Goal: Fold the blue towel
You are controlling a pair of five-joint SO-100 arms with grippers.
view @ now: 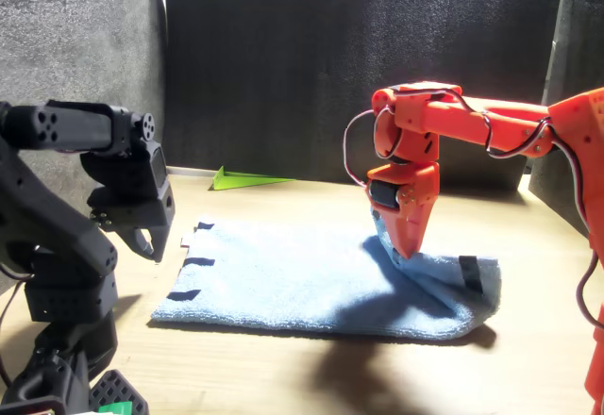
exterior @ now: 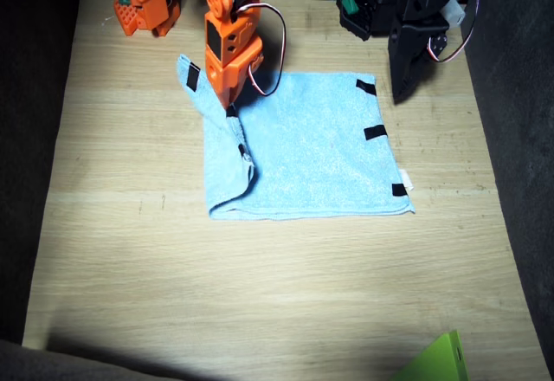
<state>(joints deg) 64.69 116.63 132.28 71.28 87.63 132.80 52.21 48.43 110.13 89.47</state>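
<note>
Nearest to me in the fixed view, a bright green pointed piece [exterior: 435,361] lies flat at the table's near edge, well apart from everything else. The wooden table [exterior: 260,294] is bare between it and the blue towel [exterior: 320,156], which lies spread in the middle, toward the far side. I can see three black tape marks [exterior: 375,132] along the short edge on the left arm's side, with a small white tag [exterior: 406,177] poking out near the corner. The opposite edge is lifted and curled over onto the cloth, another tape mark showing on the raised flap.

Beyond that, the orange right arm [view: 472,123] reaches down, and the right gripper [exterior: 230,100] has its tip at the lifted fold; from the front view the jaws look closed on the cloth, pinching the edge.

Farthest back, the black left arm [exterior: 415,26] stands beside the towel's far corner. The left gripper [view: 142,236] hangs above the table, touching nothing; I cannot tell how far it is open.
</note>
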